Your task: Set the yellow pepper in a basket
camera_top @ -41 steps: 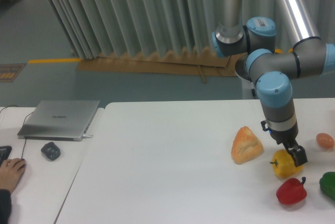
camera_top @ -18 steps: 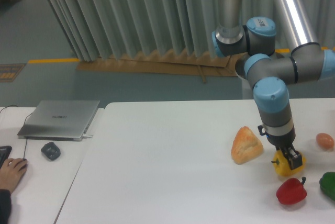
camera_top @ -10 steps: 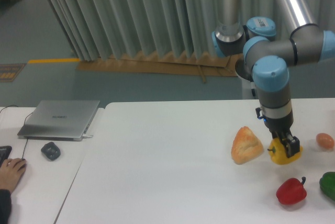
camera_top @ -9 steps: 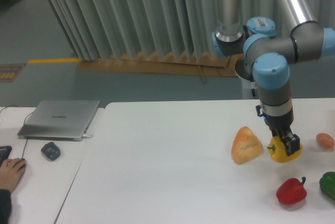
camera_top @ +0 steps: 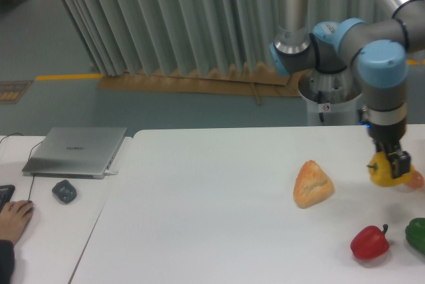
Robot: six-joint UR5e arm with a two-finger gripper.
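The yellow pepper point(camera_top: 383, 174) is glossy and blocky. It hangs in my gripper point(camera_top: 393, 166), lifted above the white table point(camera_top: 212, 217) near its right edge. The gripper is shut on the pepper, fingers pointing down from the grey and blue arm point(camera_top: 384, 85). No basket shows in this view.
An orange-tan wedge of bread point(camera_top: 313, 184) lies left of the pepper. A red pepper point(camera_top: 369, 242) and a green pepper point(camera_top: 417, 234) lie at the front right. A small orange thing point(camera_top: 416, 179) sits behind the gripper. A laptop point(camera_top: 76, 152), a mouse point(camera_top: 64, 191) and a person's hand point(camera_top: 13, 217) are at the left.
The gripper closed on the yellow pepper, lifted it off the table and carried it up and to the right, away from the bread.
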